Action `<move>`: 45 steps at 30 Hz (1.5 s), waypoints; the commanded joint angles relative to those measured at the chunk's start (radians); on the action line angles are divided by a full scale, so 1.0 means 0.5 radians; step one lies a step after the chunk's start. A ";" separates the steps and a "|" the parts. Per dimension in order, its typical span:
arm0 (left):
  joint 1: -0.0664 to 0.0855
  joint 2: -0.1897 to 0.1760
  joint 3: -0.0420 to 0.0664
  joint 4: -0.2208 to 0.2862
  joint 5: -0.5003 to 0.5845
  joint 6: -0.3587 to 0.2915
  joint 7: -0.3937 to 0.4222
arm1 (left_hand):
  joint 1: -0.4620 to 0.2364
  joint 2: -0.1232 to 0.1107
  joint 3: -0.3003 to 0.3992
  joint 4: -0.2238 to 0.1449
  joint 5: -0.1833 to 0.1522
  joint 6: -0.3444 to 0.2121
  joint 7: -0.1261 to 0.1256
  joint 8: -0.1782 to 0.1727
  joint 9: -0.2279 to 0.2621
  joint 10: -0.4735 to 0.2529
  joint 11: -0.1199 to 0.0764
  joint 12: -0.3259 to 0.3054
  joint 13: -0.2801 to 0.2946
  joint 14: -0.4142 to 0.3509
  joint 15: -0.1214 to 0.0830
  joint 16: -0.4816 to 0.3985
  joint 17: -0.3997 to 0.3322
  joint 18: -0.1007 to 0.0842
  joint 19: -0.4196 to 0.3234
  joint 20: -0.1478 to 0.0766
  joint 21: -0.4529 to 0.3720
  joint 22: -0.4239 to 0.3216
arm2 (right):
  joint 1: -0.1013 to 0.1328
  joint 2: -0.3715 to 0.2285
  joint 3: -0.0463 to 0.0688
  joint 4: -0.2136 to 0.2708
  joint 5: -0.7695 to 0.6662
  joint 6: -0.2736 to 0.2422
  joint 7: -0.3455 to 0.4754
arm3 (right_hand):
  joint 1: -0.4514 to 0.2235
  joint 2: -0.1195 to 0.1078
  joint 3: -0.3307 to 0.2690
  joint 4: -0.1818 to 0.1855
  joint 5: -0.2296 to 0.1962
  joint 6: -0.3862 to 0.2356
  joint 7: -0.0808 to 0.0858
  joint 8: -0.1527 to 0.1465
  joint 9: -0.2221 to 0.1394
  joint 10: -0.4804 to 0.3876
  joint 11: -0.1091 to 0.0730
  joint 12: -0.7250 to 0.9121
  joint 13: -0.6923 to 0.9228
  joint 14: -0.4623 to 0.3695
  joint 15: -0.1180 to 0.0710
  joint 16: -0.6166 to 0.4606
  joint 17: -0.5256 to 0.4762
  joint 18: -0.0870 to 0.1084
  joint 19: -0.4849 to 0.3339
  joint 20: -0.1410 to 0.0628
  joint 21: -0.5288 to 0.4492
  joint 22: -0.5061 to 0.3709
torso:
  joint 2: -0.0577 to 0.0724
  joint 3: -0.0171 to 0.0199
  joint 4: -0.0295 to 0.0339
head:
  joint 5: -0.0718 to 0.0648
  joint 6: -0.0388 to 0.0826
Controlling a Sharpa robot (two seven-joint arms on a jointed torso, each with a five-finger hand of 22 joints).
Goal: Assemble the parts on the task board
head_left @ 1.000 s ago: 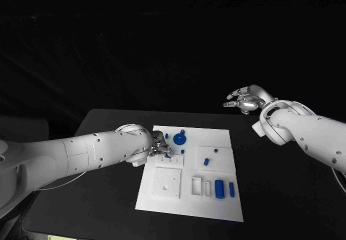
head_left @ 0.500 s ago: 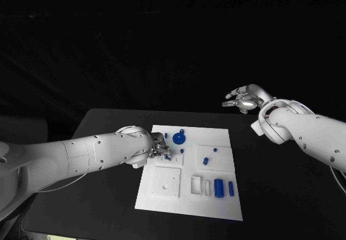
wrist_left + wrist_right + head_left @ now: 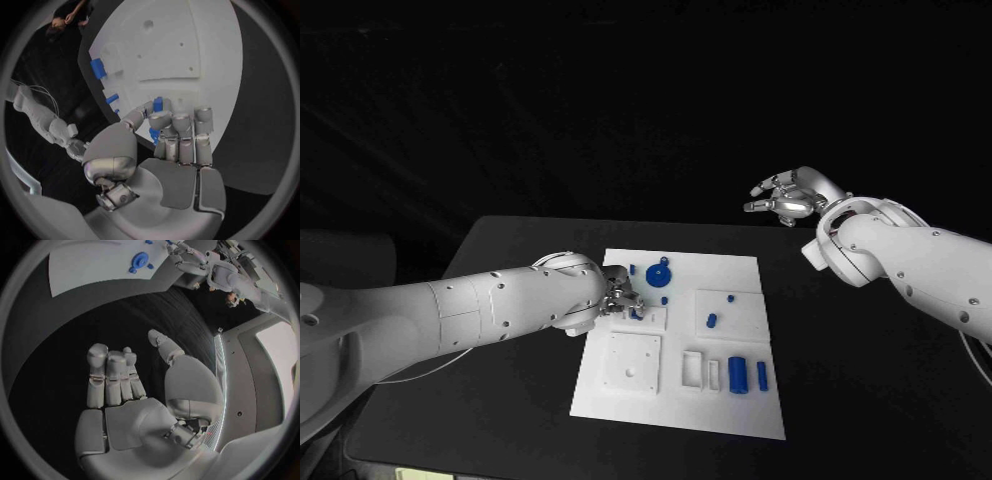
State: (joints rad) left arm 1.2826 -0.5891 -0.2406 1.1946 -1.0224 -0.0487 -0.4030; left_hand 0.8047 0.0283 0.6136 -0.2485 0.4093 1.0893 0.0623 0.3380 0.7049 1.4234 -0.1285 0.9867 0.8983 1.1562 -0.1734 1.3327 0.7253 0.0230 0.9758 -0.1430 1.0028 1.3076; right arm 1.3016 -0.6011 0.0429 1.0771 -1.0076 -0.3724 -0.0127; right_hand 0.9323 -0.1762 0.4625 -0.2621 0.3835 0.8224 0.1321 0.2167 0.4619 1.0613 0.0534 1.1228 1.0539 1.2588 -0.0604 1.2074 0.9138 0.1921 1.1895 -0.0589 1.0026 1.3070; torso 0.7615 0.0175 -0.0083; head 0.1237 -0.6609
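The white task board [image 3: 678, 400] lies in the middle of the black table. My left hand [image 3: 620, 298] hovers over its far left part, beside a small raised white block [image 3: 646, 318]. In the left wrist view the left hand [image 3: 172, 145] has its fingers curled and pinches a small blue part [image 3: 157, 104] between thumb and fingers, just over the board [image 3: 206, 55]. My right hand [image 3: 788, 197] is raised beyond the table's far right edge, well away from the board. Its fingers [image 3: 112, 375] are partly curled with the thumb apart, and it holds nothing.
On the board lie a round blue disc [image 3: 659, 277], a small blue peg [image 3: 713, 322] on a raised plate, and two blue cylinders [image 3: 738, 377] near the front right. A square white plate [image 3: 635, 365] sits at the front left. Black table [image 3: 516, 400] surrounds the board.
My left hand has barely moved over the board's far left part, still with the blue part. The right hand has stayed where it was.
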 commanded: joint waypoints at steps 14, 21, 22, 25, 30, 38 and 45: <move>-0.008 0.009 0.001 0.001 -0.026 0.006 0.017 | -0.009 0.040 0.020 0.010 -0.008 0.399 -0.194 0.009 0.761 -0.026 -0.019 0.011 -0.008 0.038 -0.051 0.008 -0.005 0.031 -0.007 -0.261 0.013 0.036 | 0.001 0.001 0.001 0.011 0.000 0.038 0.002 | 0.011 0.029 0.004 -0.019 0.007 -0.060 0.072 0.012 0.000 -0.008 -0.001 0.017 -0.008 0.008 0.003 0.003 0.003 0.139 -0.003 -0.015 -0.014 0.004 | 0.000 -0.0006 0.000 | -0.005 0.013; -0.010 0.012 0.001 0.003 -0.026 0.003 0.021 | -0.010 0.039 0.021 0.009 -0.009 0.398 -0.193 0.010 0.760 -0.027 -0.018 0.011 -0.010 0.037 -0.051 0.008 -0.005 0.031 -0.009 -0.261 0.014 0.036 | 0.001 0.003 0.001 0.011 0.000 0.041 -0.001 | 0.016 0.036 0.005 -0.023 -0.001 -0.062 0.073 0.011 0.000 -0.010 -0.001 0.018 -0.011 0.008 0.003 0.002 0.004 0.139 -0.003 -0.015 -0.015 0.005 | 0.000 -0.0018 0.001 | -0.014 0.023; -0.010 0.012 0.002 0.003 -0.026 -0.002 0.022 | -0.010 0.039 0.021 0.008 -0.009 0.398 -0.193 0.010 0.759 -0.027 -0.018 0.011 -0.010 0.037 -0.051 0.008 -0.006 0.031 -0.009 -0.261 0.014 0.036 | 0.001 0.003 0.001 0.011 0.000 0.039 -0.001 | 0.016 0.036 0.005 -0.023 -0.001 -0.062 0.073 0.011 0.000 -0.010 -0.001 0.018 -0.011 0.008 0.003 0.002 0.004 0.139 -0.003 -0.015 -0.016 0.005 | 0.000 -0.0016 0.001 | -0.014 0.023; -0.010 0.012 0.002 0.007 -0.026 -0.008 0.025 | -0.010 0.039 0.022 0.008 -0.010 0.397 -0.193 0.010 0.758 -0.027 -0.018 0.011 -0.011 0.037 -0.051 0.008 -0.006 0.031 -0.009 -0.261 0.014 0.036 | 0.001 0.003 0.001 0.011 0.000 0.039 0.000 | 0.016 0.037 0.005 -0.024 -0.002 -0.061 0.073 0.011 0.000 -0.011 -0.001 0.019 -0.011 0.008 0.004 0.002 0.004 0.139 -0.003 -0.015 -0.016 0.006 | 0.000 -0.0018 0.001 | -0.012 0.024; -0.011 0.013 0.002 0.010 -0.026 -0.024 0.027 | -0.008 0.041 0.026 0.003 -0.014 0.397 -0.193 0.011 0.756 -0.028 -0.018 0.012 -0.012 0.036 -0.050 0.008 -0.007 0.032 -0.010 -0.262 0.016 0.036 | 0.001 0.004 0.001 0.010 0.000 0.040 0.000 | 0.016 0.038 0.005 -0.024 -0.003 -0.061 0.073 0.011 0.000 -0.011 -0.001 0.019 -0.012 0.008 0.004 0.002 0.004 0.139 -0.003 -0.015 -0.016 0.006 | 0.000 -0.0022 0.001 | -0.011 0.025; -0.012 0.019 0.002 0.010 -0.026 -0.051 0.033 | -0.007 0.039 0.030 -0.002 -0.016 0.396 -0.193 0.013 0.753 -0.028 -0.018 0.013 -0.015 0.035 -0.049 0.009 -0.007 0.032 -0.014 -0.262 0.017 0.036 | 0.001 0.007 0.001 0.009 0.000 0.046 -0.002 | 0.015 0.039 0.004 -0.024 -0.004 -0.061 0.073 0.012 0.000 -0.011 0.000 0.020 -0.013 0.008 0.004 0.002 0.004 0.139 -0.003 -0.015 -0.016 0.006 | 0.000 -0.0023 0.001 | -0.008 0.026; -0.012 0.016 0.002 0.012 -0.031 -0.061 0.034 | -0.006 0.040 0.032 -0.004 -0.017 0.395 -0.193 0.014 0.751 -0.029 -0.018 0.013 -0.016 0.035 -0.048 0.010 -0.008 0.032 -0.015 -0.261 0.018 0.036 | 0.001 0.008 0.001 0.008 0.000 0.046 -0.001 | 0.014 0.039 0.004 -0.025 -0.004 -0.060 0.073 0.012 0.000 -0.011 0.000 0.021 -0.014 0.008 0.004 0.002 0.004 0.139 -0.003 -0.015 -0.017 0.007 | 0.000 -0.0030 0.001 | -0.004 0.028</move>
State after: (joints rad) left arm 1.2770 -0.5825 -0.2401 1.1975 -1.0319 -0.0659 -0.3970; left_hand 0.7965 0.0366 0.6244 -0.2483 0.3980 1.0893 0.0622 0.3396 0.7534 1.4200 -0.1251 0.9866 0.8911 1.1545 -0.1753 1.3327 0.7221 0.0230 0.9757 -0.1429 1.0067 1.3080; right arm 1.3017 -0.5982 0.0429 1.0803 -1.0072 -0.3630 -0.0165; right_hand 0.9415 -0.1670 0.4639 -0.2690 0.3834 0.8183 0.1322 0.2167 0.4616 1.0609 0.0530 1.1266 1.0480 1.2588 -0.0604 1.2075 0.9143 0.1921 1.1880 -0.0569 0.9989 1.3081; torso 0.7618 0.0164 -0.0078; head 0.1205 -0.6471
